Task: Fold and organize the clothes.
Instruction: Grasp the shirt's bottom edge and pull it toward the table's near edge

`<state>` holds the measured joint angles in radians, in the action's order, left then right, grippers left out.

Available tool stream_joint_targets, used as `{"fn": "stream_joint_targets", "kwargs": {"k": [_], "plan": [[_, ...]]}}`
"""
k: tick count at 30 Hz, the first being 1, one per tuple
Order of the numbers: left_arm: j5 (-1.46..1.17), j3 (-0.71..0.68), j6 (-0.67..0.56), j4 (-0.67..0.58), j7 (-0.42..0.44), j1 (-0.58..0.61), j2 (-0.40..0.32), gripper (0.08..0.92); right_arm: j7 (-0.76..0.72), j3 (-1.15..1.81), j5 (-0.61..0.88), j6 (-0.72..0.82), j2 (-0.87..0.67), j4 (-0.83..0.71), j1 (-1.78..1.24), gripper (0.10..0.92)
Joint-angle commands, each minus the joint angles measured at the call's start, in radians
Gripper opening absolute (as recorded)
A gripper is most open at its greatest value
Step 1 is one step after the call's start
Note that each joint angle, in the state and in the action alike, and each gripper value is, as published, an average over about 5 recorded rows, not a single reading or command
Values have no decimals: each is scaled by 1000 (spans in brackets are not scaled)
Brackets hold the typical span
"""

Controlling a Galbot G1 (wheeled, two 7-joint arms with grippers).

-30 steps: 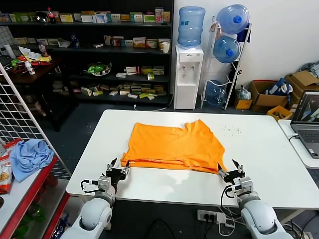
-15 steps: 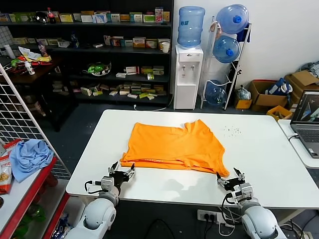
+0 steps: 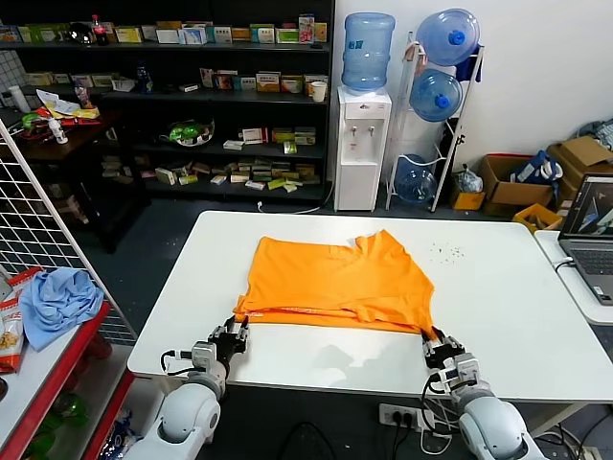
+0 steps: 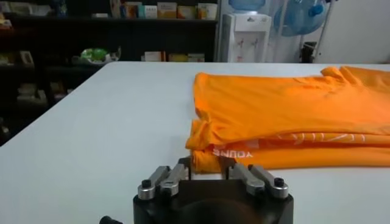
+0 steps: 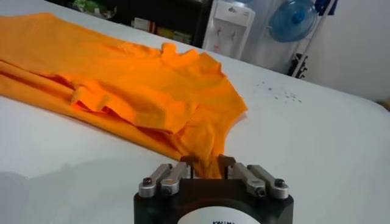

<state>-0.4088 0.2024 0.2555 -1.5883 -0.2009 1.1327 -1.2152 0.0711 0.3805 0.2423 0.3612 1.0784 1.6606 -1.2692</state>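
Observation:
The orange T-shirt (image 3: pixel 335 278) lies folded flat on the white table (image 3: pixel 508 297), with white lettering (image 4: pixel 234 153) showing along its near folded edge. My left gripper (image 3: pixel 236 329) is at the shirt's near left corner, closing on that corner, as the left wrist view (image 4: pixel 206 168) shows. My right gripper (image 3: pixel 430 339) is at the near right corner, closing on a bunch of orange cloth, as the right wrist view (image 5: pixel 206 163) shows. Both corners rest low on the table.
A laptop (image 3: pixel 592 235) sits on a side table at the right. A light blue cloth (image 3: pixel 57 302) lies on a red rack at the left. Small specks (image 3: pixel 445 252) dot the table beyond the shirt. Shelves and water bottles stand behind.
Both grippers moved down at the shirt's near corners. Their fingers, spread before, are now closing on the cloth.

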Motion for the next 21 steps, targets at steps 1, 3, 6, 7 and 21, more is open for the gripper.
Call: {"fn": "stream_joint_targets", "kwargs": {"k": [1,3,6,7,21], "plan": [[-6,-5,6,-5,1,5,4,307,9,1,5,14,-18,35,-17,213],[-10,-6,12,-15,-1,10,9,247,13,6,9,18,-27,47,-27,167],[-34,-5,30,-50,-6,24,26,161,19,12,15,26,-48,75,-46,132],[-42,-5,38,-65,-8,29,33,136,21,13,19,30,-57,87,-53,129],[-77,28,87,-286,-31,217,133,90,56,65,79,92,-173,281,-247,129]]}}
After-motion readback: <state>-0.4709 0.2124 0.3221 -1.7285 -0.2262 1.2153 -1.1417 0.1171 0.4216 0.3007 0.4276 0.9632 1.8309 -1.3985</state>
